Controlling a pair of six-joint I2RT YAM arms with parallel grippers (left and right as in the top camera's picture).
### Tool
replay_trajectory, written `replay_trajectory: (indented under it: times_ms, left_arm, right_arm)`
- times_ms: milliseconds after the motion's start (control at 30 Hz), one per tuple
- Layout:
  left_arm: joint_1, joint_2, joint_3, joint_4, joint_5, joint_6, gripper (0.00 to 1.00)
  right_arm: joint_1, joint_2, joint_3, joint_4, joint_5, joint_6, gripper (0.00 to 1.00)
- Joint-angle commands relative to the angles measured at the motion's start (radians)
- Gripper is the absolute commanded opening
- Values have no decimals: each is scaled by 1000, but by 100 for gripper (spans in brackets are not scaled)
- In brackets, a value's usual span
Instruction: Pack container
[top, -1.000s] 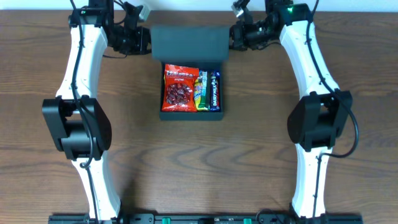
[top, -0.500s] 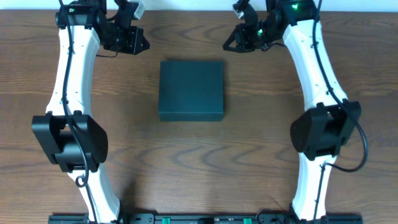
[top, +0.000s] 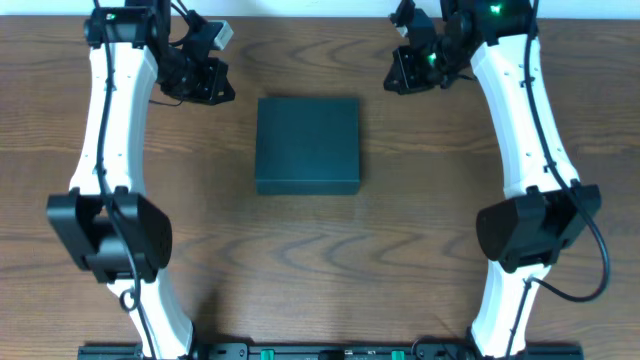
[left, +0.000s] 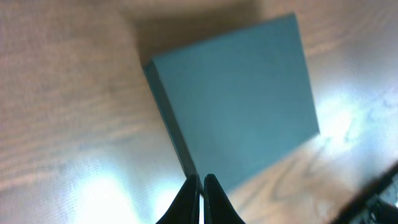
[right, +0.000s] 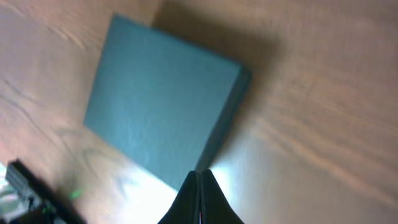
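A: Presently, where is the container (top: 308, 144) being listed?
B: Closed, between both sets of fingers, touching neither. Left gripper (left: 200, 186) and right gripper (right: 200, 182) are being held shut, empty.

White arm links (top: 118, 110) with black joint housings (top: 108, 232), black cables (top: 592, 250) and green lights (top: 493, 10).

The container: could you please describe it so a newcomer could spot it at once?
On the brown wooden table, look between the two white arms. There lies a matte dark teal, square cardboard box, its lid shut. Unlike the jointed white arms beside it, it is flat, dark and plain.
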Motion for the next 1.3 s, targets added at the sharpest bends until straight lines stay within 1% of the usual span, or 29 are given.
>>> replay_trajectory:
  times_ms: [0, 100, 200, 267, 300, 367, 433, 500, 533, 667, 733, 800, 900, 933, 967, 1000, 1033, 1133, 1267]
  left_arm:
    - [-3, -90, 16, -56, 11, 28, 6]
    - [-6, -154, -24, -62, 30, 28, 6]
    - [-6, -249, -135, -12, 83, 27, 6]
    - [-6, -325, -243, 29, 87, 23, 6]
    - [-6, -382, -325, 66, 87, 15, 6]
    - [-5, -476, -449, 126, 83, 8, 6]
    - [-4, -587, -571, 183, 40, -23, 6]
    - [-5, -687, -653, 194, 10, -36, 6]
    - [-5, -730, -683, 188, 2, -37, 6]
    - [-5, -910, -775, 129, -19, -51, 6]
    - [-5, -982, -809, 94, -19, -52, 6]
    - [-5, -1049, -848, 78, -18, -51, 6]
    - [-5, -1133, -897, 88, -19, -56, 6]
    - [-5, -1146, -901, 89, -19, -64, 6]
    - [-5, -1159, -902, 89, -22, -83, 8]
    - [-5, -1168, -902, 89, -26, -108, 31]
    - [-5, -1172, -902, 86, -27, -126, 95]
    - [-5, -1175, -902, 66, -26, -187, 95]
    - [-5, -1175, -902, 49, -37, -193, 95]
  right_arm:
    - [14, -76, 14, -60, 21, -24, 2]
    - [39, -119, 13, -149, 62, -24, 2]
    - [87, -169, 6, -205, 117, -13, 2]
    - [138, -220, -17, -202, 190, 21, 1]
    - [171, -255, -34, -198, 242, 40, 2]
    - [223, -323, -77, -188, 308, 48, 1]
    - [262, -412, -154, -171, 338, 48, 2]
    - [283, -520, -275, -136, 339, 56, 1]
    - [288, -590, -362, -109, 340, 66, 2]
    - [287, -897, -749, 14, 323, 127, 2]
    - [288, -1079, -946, 83, 277, 157, 1]
    - [288, -1242, -1093, 142, 232, 175, 2]
    - [288, -1472, -1239, 184, 224, 288, 2]
    - [288, -1519, -1258, 184, 224, 310, 19]
    - [288, -1576, -1276, 183, 225, 334, 52]
    - [288, -1619, -1284, 180, 225, 343, 75]
    - [288, -1656, -1288, 180, 225, 343, 99]
    - [288, -1744, -1288, 179, 225, 343, 99]
    - [288, -1804, -1288, 167, 225, 343, 99]
